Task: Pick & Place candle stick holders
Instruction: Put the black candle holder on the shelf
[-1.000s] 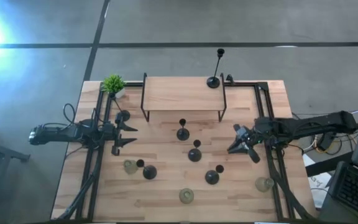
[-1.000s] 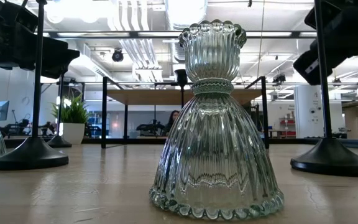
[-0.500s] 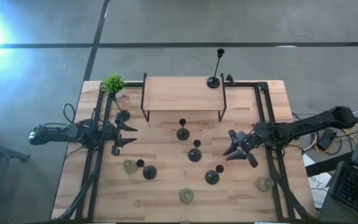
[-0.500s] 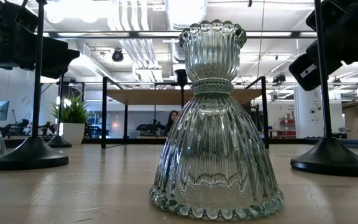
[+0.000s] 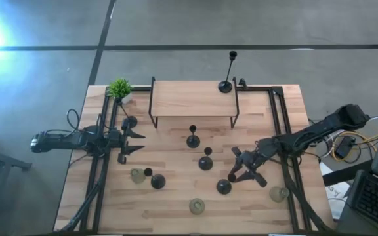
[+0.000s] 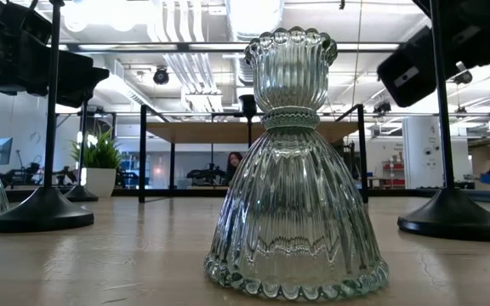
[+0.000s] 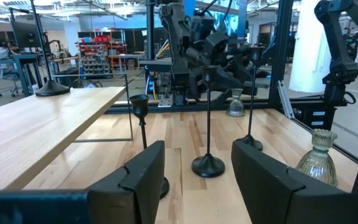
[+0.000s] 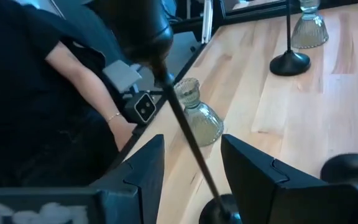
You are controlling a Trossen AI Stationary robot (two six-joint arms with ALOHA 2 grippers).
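Judging by how things lie, the job is barely started. One tall black candle stick holder (image 5: 226,84) stands on the raised shelf (image 5: 192,98) at the far side of the surface (image 5: 176,203); everything else is down on the boards.

Starting from the left end effector (image 5: 134,141), which hangs at the left side of the surface with its fingers spread and nothing between them: a black holder (image 5: 130,122) sits just beside it toward the potted plant (image 5: 119,88), and a glass holder (image 5: 137,175) and another black holder (image 5: 157,181) lie near it on the front side. The left arm looks parked, stretched level over the surface.

Between the two end effectors stand two more black holders (image 5: 193,139) and (image 5: 206,162), with a glass holder (image 5: 197,206) toward the front edge.

The right end effector (image 5: 239,168) is spread, and in the right wrist view its two fingers (image 8: 143,168) straddle the thin stem of a black holder (image 8: 176,115), not gripping it. From above, that holder (image 5: 224,187) stands just in front of the fingertips. A last glass holder (image 5: 279,194) sits near it toward the right front corner. The right arm reaches in from the right edge, angled down and inward, wrist high, fingers aimed at the stem.

So, as far as can be judged, one placed, eight left, and the next grasp is lined up.
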